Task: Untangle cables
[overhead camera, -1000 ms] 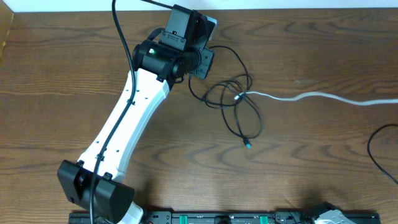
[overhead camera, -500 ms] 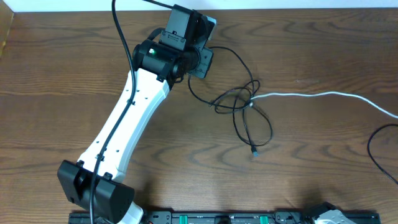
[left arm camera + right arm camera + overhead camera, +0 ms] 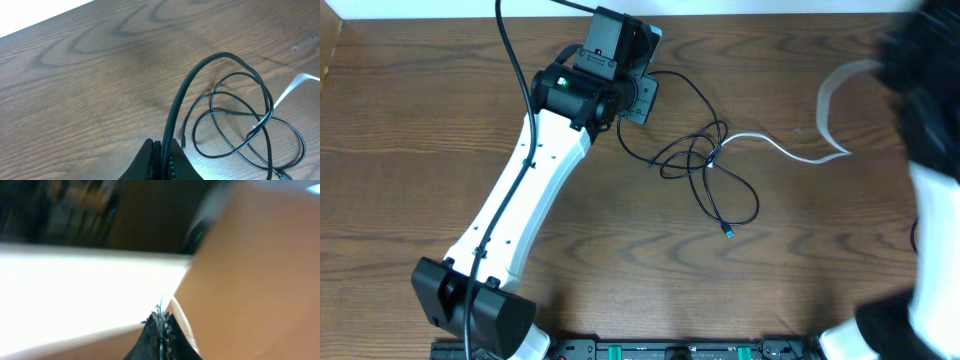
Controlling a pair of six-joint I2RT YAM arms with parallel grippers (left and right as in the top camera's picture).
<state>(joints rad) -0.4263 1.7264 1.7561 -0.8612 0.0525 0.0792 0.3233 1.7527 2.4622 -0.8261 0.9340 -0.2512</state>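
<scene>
between the fingers of the left gripper (image 3: 162,160) the black cable (image 3: 235,107) is pinched, the jaws closed down to the thickness of the cord. from the fingertips the cable arches up and away, then drops into a knot of overlapping loops lying on the wooden table (image 3: 75,90) just beyond them. at the far edge of those loops a short stretch of the white cable (image 3: 295,85) is seen in the left wrist view, crossing the black one.

at the right gripper (image 3: 162,322) the jaws are likewise pressed together, and a thin pale cord is seen emerging between the fingertips; the picture is heavily blurred.

only from overhead is the whole layout shown: the left gripper (image 3: 642,92) near the table's far edge, the black cable (image 3: 705,165) with a small blue-tipped plug (image 3: 728,235) on its free end, and the white cable (image 3: 790,150) running from the tangle up in a curve toward the blurred right arm (image 3: 925,170).
</scene>
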